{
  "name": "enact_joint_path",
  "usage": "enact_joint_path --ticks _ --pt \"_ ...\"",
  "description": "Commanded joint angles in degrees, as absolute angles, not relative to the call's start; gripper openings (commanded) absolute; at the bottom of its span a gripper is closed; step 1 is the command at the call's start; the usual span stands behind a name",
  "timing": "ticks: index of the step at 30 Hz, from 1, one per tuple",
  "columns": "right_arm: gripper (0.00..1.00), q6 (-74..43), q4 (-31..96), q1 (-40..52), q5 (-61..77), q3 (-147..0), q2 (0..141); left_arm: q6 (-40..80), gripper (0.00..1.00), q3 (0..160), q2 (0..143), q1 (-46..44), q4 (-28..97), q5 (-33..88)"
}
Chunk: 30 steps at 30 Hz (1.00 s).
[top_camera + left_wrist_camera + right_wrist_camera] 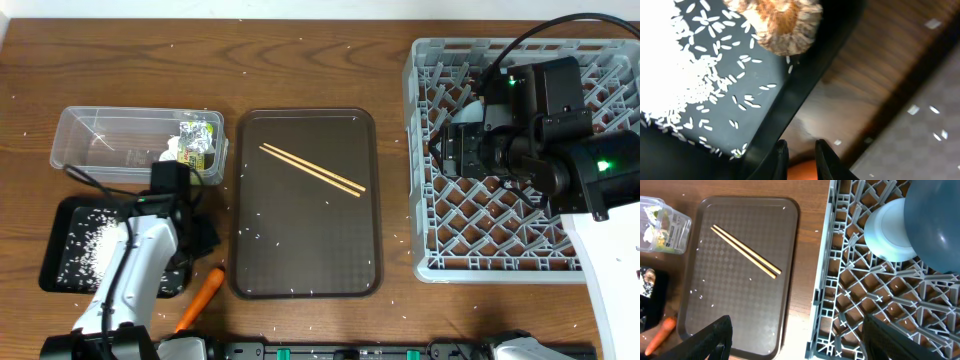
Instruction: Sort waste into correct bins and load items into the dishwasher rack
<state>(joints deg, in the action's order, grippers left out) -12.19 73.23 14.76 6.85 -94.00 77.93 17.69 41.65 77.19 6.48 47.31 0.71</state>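
While carrot [802, 173] and chopsticks [745, 251] are not yet sorted, the task stands about half done.
Left hand [802, 156], fingers narrowly parted, carrot at its tips: grip cannot be told; rice [670, 75] and brown lump [785, 25] lie in the black tray [790, 107] just ahead. Right hand [452, 150], spread, hangs over the rack [840, 310] holding plate [935, 220] and bowl [887, 235].
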Motion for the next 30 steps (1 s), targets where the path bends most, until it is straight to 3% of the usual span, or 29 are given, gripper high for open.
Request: enact_joint_path --ticks 1,5,7,16,30 --pt "0.76 -11.9 73.3 15.1 6.9 -94.0 78.1 15.1 0.21 42.7 77.5 7.7 48.4 1.7" --pt "0.76 -11.9 73.3 15.1 6.9 -94.0 78.1 15.0 0.35 45.8 77.3 5.6 53.9 3.0" --pt "0.76 -11.9 73.3 15.1 6.9 -94.0 78.1 15.7 0.37 46.6 77.0 4.0 57.4 3.0" --pt "0.76 -11.5 73.5 15.1 6.8 -94.0 78.1 25.3 0.37 40.8 76.8 2.3 54.9 3.0" --pt "0.77 -11.1 74.0 15.1 6.7 -94.0 78.1 25.2 0.36 36.7 76.8 2.2 53.7 6.4"
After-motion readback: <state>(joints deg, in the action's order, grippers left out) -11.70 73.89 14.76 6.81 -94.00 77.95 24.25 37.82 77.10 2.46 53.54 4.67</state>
